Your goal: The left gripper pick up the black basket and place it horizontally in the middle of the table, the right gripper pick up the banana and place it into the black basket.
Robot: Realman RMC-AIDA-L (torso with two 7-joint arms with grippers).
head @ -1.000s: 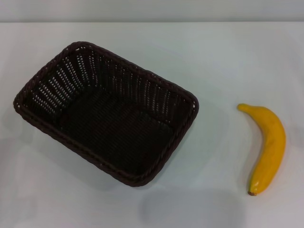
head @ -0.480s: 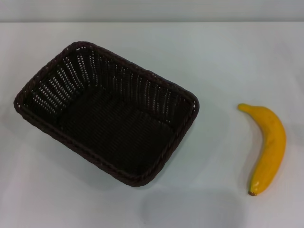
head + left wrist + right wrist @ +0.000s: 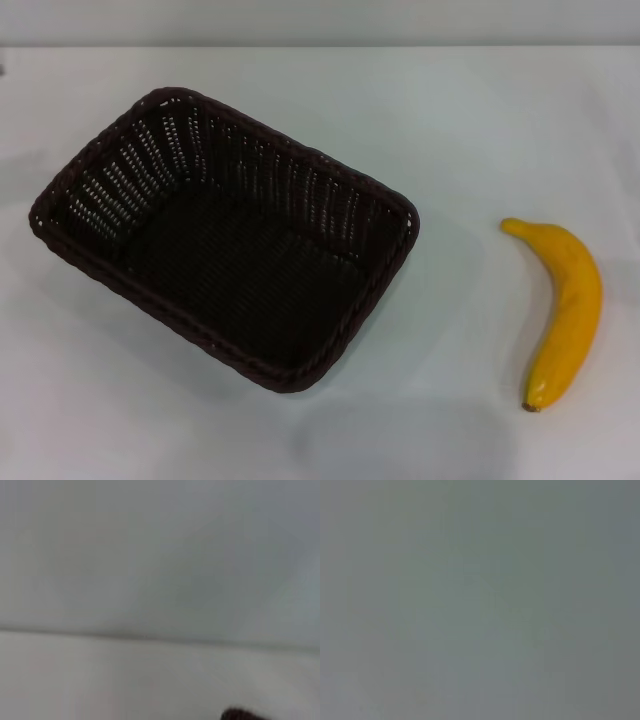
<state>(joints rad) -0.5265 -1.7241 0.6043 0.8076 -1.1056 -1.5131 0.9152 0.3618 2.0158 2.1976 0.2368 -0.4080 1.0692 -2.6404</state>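
While neither gripper shows in the head view, the basket point(image 3: 225, 238) sits on the table point(image 3: 470, 130) left of centre, resting flat on its base with its open side up and nothing inside it. Its long axis runs on a diagonal, from the far left corner toward the near right corner, so it lies skewed rather than square to the table's edge; one short end faces the robot's left and slightly away, the other faces right. The banana point(image 3: 563, 308) lies well apart from the basket, off to the right, flat on the table. Its long axis runs nearly front to back, with the curve bulging toward the right; the small brown tip points toward the robot at the near end, and the other end lies farther away, bent toward the left. The left wrist view shows pale table surface and wall, with only a small dark shape point(image 3: 245, 714) at the picture's edge, too little to tell what it is. The right wrist view shows only a plain grey field. Neither arm's fingers can be seen in any view, so how far open they stand cannot be told, but both grippers hold nothing.
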